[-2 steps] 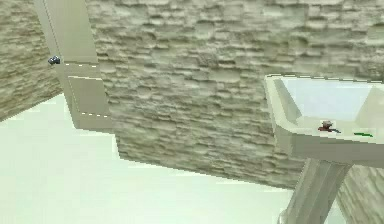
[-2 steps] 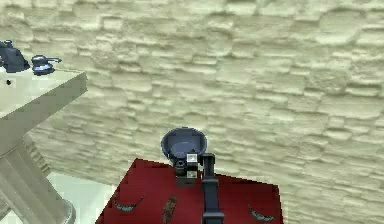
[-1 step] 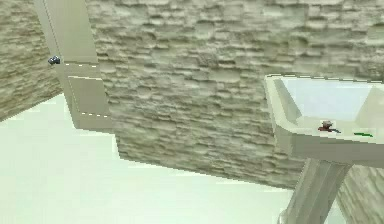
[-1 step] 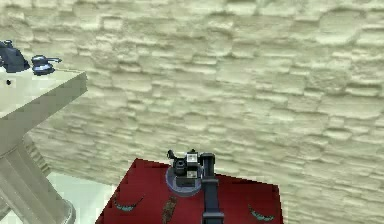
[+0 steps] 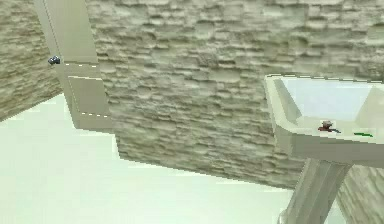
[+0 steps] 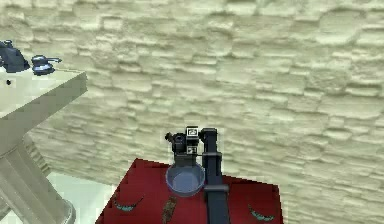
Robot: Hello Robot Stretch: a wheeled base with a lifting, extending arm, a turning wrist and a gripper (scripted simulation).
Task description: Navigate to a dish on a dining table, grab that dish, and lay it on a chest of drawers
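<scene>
A round grey dish (image 6: 185,180) shows just below my gripper (image 6: 177,147) in the arm side view, against a dark red flat top (image 6: 140,180). The dark arm bar (image 6: 214,185) rises from the bottom edge beside the dish, with the two white squares (image 6: 198,131) at its far end. The dish overlaps the red top, so I cannot tell whether it hangs from the gripper or lies on that surface. I cannot tell whether the gripper holds anything.
A pale stone wall (image 5: 190,80) runs ahead, with a cream door (image 5: 78,60) and its knob (image 5: 55,60) at the left. A pedestal sink (image 5: 300,125) stands at the right and appears again as the sink (image 6: 40,100). Small dark bits (image 6: 128,205) lie on the red top.
</scene>
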